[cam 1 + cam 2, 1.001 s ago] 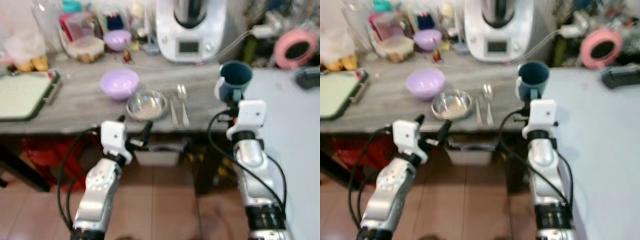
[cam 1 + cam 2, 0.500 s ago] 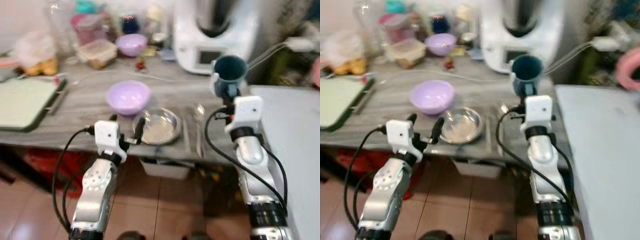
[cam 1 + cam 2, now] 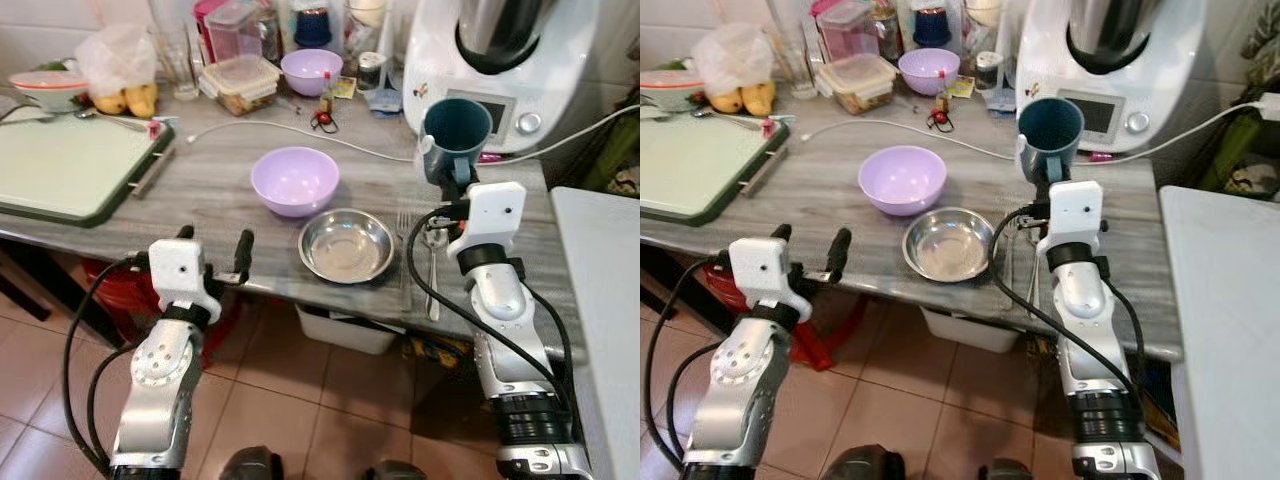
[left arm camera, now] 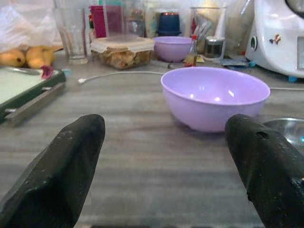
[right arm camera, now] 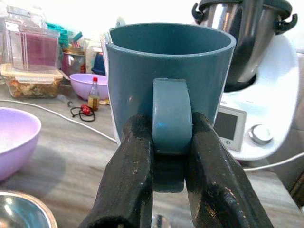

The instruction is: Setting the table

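A dark teal mug (image 3: 457, 135) is held upright above the grey counter, my right gripper (image 5: 167, 142) shut on its handle; the mug (image 5: 166, 80) fills much of the right wrist view. A lilac bowl (image 3: 294, 180) and a steel bowl (image 3: 346, 243) sit side by side on the counter (image 3: 210, 190). A fork and a spoon (image 3: 431, 270) lie just right of the steel bowl. My left gripper (image 3: 213, 245) is open at the counter's front edge, nothing between its fingers (image 4: 61, 166), pointing at the lilac bowl (image 4: 214, 97).
A green tray (image 3: 60, 165) lies at the left. A white kitchen machine (image 3: 505, 60) stands at the back right, a loose white cable (image 3: 300, 135) running across the counter. Containers, a second lilac bowl (image 3: 310, 68) and bananas (image 3: 125, 98) crowd the back. A pale table (image 3: 605, 300) adjoins on the right.
The camera has shifted and the picture has sharpened. My left gripper has moved a little at the counter's front edge. The right gripper still holds the mug.
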`<state>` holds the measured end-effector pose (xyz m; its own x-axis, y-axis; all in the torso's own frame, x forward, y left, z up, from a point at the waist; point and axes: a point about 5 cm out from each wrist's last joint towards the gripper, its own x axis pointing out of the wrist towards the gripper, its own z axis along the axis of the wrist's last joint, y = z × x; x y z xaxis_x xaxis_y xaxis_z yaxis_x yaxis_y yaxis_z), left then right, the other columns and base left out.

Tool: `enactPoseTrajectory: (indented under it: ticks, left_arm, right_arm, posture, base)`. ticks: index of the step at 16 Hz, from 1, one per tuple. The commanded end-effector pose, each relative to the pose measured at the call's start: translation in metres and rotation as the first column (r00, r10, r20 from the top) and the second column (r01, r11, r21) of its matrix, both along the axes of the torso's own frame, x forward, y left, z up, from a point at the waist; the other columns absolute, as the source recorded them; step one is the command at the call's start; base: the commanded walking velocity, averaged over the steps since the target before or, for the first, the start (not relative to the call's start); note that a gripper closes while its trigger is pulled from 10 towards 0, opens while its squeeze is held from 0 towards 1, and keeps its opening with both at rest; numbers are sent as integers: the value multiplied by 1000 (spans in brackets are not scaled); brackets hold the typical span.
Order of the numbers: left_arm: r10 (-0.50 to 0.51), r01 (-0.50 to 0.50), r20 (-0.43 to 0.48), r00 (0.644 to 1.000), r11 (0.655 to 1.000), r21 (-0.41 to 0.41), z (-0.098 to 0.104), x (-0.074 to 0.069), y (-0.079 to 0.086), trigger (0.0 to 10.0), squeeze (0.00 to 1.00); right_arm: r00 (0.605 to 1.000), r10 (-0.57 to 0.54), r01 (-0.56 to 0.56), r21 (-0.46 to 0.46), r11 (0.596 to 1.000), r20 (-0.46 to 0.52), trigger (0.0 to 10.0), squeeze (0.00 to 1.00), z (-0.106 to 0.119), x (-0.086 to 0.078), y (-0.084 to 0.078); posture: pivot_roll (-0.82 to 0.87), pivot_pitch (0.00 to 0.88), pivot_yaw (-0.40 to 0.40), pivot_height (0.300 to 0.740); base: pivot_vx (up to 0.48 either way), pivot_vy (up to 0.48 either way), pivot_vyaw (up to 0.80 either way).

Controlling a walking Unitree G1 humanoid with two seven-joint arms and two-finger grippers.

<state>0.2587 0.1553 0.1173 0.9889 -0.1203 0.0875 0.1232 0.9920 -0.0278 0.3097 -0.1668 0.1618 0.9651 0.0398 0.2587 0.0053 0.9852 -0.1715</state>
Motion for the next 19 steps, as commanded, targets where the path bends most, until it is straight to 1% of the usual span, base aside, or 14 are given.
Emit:
enactPoseTrajectory:
  ticks: [1,3,4,6,7,8,10,12,14,17,19]
  left_arm:
    - [9,-9,0,1000,1000,14,1,-3,3,10000,0]
    - [-1,1,-15,1000,1000,11,0,-7,0,10000,0]
    - [-10,10,-21,1000,1000,10,0,-8,-1,10000,0]
    - [-25,26,-36,999,1000,16,-1,-14,-2,10000,0]
    - [-28,28,-38,999,999,17,-1,-14,-2,10000,0]
    - [-31,32,-39,999,999,20,0,-15,-1,10000,0]
    - [-30,31,-41,999,999,29,2,-17,2,10000,0]
    - [-24,26,-49,998,999,37,3,-20,4,10000,0]
    - [-23,25,-54,998,999,40,3,-22,5,10000,0]
    - [-22,25,-59,998,999,42,4,-24,5,10000,0]
    - [-21,24,-63,998,999,45,5,-25,6,10000,0]
  right_arm:
    - [1000,21,-21,-4,1000,18,10000,0,6,4,2]
    - [1000,0,0,12,1000,11,10000,0,8,8,-3]
    - [1000,2,-2,1,1000,7,10000,0,9,11,-3]
    - [999,-35,35,21,999,0,10000,0,14,21,-12]
    - [999,-36,36,21,999,1,10000,0,15,24,-13]
    - [1000,-29,30,20,999,-6,10000,0,17,30,-15]
    - [998,-58,58,10,998,-21,10000,0,16,36,-20]
    - [998,-9,11,35,999,-59,10000,0,10,42,-16]
    - [999,30,-28,44,999,-45,10000,0,13,45,-12]
    - [994,93,-90,53,995,-57,10000,0,14,51,-3]
    - [992,110,-107,52,993,-61,10000,0,12,54,1]
  posture:
    - [20,122,29,740]
    - [26,137,35,740]
    - [27,140,36,740]
    - [43,155,46,740]
    - [48,156,46,740]
    - [56,162,49,740]
    - [72,167,50,740]
    - [88,174,52,740]
    - [96,179,54,740]
    - [103,181,53,740]
    - [111,189,55,740]
  base:
    - [0,0,800]
    - [0,0,800]
    - [0,0,731]
    - [0,0,0]
    - [0,0,0]
    - [0,0,0]
    - [0,0,0]
    - [0,0,0]
    - [0,0,0]
    - [0,0,0]
    - [0,0,0]
